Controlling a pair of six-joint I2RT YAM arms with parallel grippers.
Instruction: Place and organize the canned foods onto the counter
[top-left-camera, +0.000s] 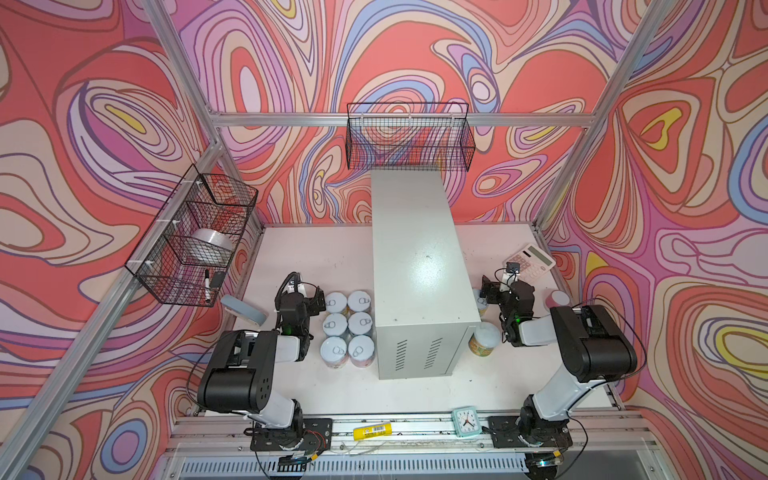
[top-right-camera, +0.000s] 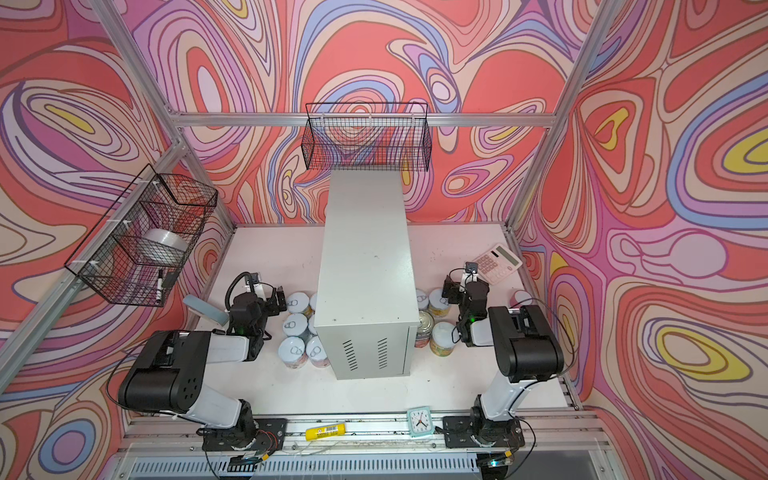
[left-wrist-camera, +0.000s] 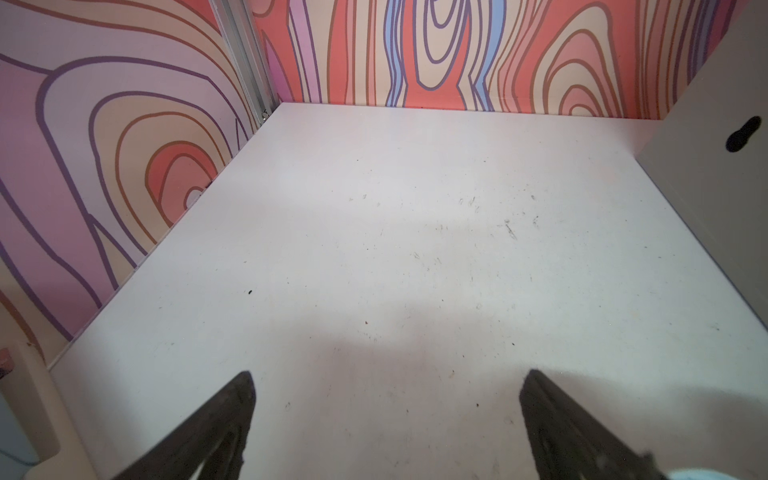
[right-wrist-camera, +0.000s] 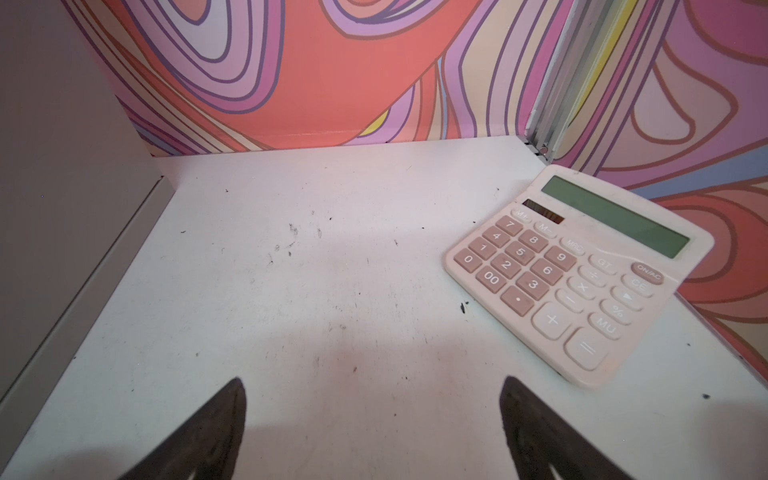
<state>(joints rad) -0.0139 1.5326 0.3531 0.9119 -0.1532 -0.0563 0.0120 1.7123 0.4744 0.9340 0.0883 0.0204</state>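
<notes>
Several canned foods (top-left-camera: 348, 328) with silvery pull-tab lids stand in two rows on the white table, tight against the left side of the counter (top-left-camera: 415, 270), a tall light-grey box. More cans (top-right-camera: 439, 301) cluster at its right side, among them a white-lidded one (top-left-camera: 485, 338). The counter's top is bare. My left gripper (top-left-camera: 309, 293) hovers open just left of the rows, with only bare table between its fingers (left-wrist-camera: 390, 374). My right gripper (top-left-camera: 505, 286) hangs open and empty (right-wrist-camera: 374, 380) beside the right-hand cans. The counter's wall shows in both wrist views (left-wrist-camera: 715, 166) (right-wrist-camera: 62, 166).
A pink calculator (top-left-camera: 530, 262) (right-wrist-camera: 582, 270) lies at the back right. Black wire baskets hang behind the counter (top-left-camera: 409, 137) and on the left wall (top-left-camera: 195, 237), that one holding a tape roll (top-left-camera: 212, 247). A yellow tube (top-left-camera: 372, 430) and small clock (top-left-camera: 464, 420) sit on the front rail.
</notes>
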